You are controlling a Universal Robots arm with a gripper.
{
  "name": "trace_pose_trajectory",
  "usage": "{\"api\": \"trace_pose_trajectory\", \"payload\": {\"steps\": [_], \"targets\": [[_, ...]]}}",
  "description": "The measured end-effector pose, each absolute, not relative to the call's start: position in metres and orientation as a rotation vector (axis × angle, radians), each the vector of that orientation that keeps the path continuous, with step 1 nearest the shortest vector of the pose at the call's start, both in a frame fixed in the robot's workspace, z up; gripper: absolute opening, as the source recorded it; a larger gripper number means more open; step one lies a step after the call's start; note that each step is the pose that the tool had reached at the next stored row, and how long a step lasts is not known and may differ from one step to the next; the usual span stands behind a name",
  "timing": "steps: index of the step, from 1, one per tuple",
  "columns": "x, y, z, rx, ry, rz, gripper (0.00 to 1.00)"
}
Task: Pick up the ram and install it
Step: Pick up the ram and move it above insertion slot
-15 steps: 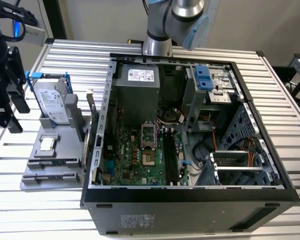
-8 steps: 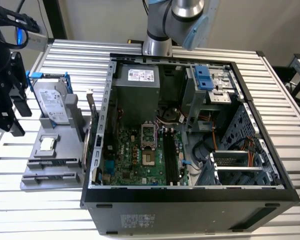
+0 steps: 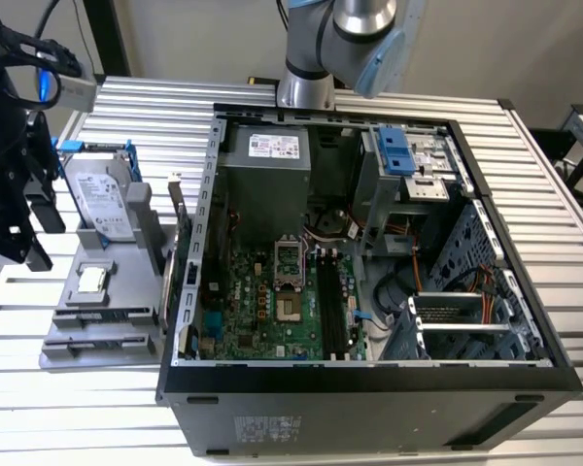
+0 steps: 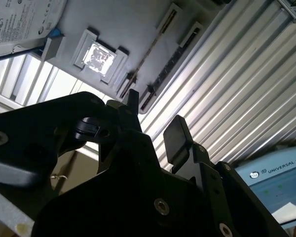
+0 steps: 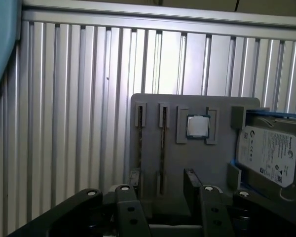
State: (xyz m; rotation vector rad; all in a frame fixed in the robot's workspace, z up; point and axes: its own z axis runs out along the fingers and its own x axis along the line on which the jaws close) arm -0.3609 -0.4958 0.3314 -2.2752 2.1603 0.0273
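Observation:
The ram [image 5: 163, 148] is a thin dark strip standing on edge in a long slot of the grey holder tray [image 5: 202, 163]; in the second wrist view the ram [image 4: 148, 54] runs slantwise across the tray [image 4: 123, 24]. My black gripper [image 5: 160, 190] hovers over the tray's slot end, open, with nothing between its fingers and a clear gap to the ram. In the second wrist view the gripper [image 4: 155, 123] has both fingertips apart. In the exterior view the gripper [image 3: 34, 233] hangs at the far left, above the tray [image 3: 97, 325]. The motherboard's black slots [image 3: 328, 311] lie inside the open computer case [image 3: 369, 374].
A silver hard drive [image 3: 102, 199] in a blue frame stands at the tray's back, and a small square silver chip [image 3: 92, 280] sits in its recess. The tray and the case rest on a ribbed metal table [image 3: 68, 417]. The arm's base [image 3: 306, 87] stands behind the case.

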Motion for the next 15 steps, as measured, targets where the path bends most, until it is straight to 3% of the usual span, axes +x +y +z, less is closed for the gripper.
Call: {"api": "trace_pose_trajectory", "payload": {"steps": [15], "targets": [[-0.361, -0.496, 0.316, -2.275, 2.16, 0.027, 1.0]]}}
